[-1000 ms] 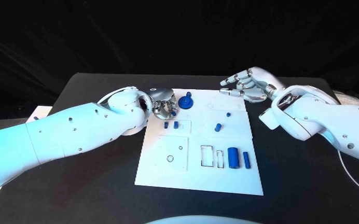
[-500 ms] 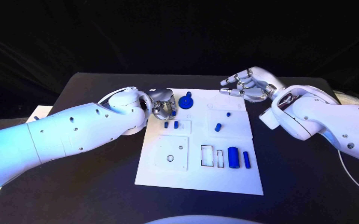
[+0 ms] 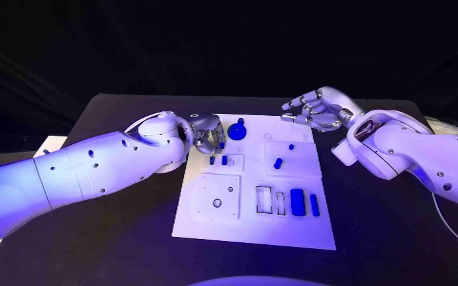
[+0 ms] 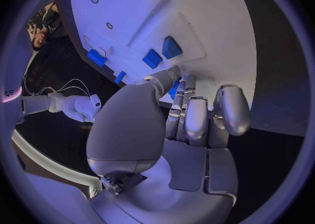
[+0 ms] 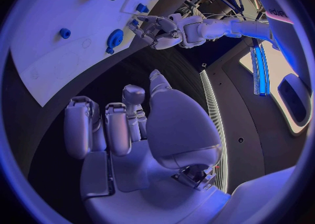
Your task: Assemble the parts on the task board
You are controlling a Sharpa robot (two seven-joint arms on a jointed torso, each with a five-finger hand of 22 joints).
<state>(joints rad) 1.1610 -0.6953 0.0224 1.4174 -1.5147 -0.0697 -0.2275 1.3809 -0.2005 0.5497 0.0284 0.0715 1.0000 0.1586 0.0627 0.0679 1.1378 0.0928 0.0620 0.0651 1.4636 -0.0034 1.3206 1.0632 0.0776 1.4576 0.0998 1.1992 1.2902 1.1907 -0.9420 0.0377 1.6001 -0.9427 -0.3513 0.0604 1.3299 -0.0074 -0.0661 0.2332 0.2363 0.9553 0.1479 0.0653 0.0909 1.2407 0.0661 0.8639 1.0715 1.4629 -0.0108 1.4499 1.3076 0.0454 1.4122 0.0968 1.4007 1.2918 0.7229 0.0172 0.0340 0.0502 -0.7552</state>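
The white task board (image 3: pixel 250 228) lies mid-table. My left hand (image 3: pixel 203 134) hovers at its far left corner, and a small blue part (image 4: pixel 175 87) is pinched between the thumb and fingers. Beside that hand a round blue gear-like part (image 3: pixel 237 130) stands on the board. Two small blue blocks (image 3: pixel 218 160) sit just nearer, with a blue peg (image 3: pixel 278 163) and a tiny blue stud (image 3: pixel 290 145) to their right. A thick blue cylinder (image 3: pixel 298 201) and a thin blue bar (image 3: pixel 314 204) lie near the right edge. My right hand (image 3: pixel 315 110) hovers over the far right corner, fingers curled in, holding nothing.
Empty outlined recesses (image 3: pixel 269 200) and a square plate with a hole (image 3: pixel 218 196) mark the board's near half. Bare black table (image 3: pixel 114 246) surrounds the board. My big white forearms flank it on both sides.
The left hand has shifted very slightly toward the board's left edge. The right hand and the parts on the board have stayed put.
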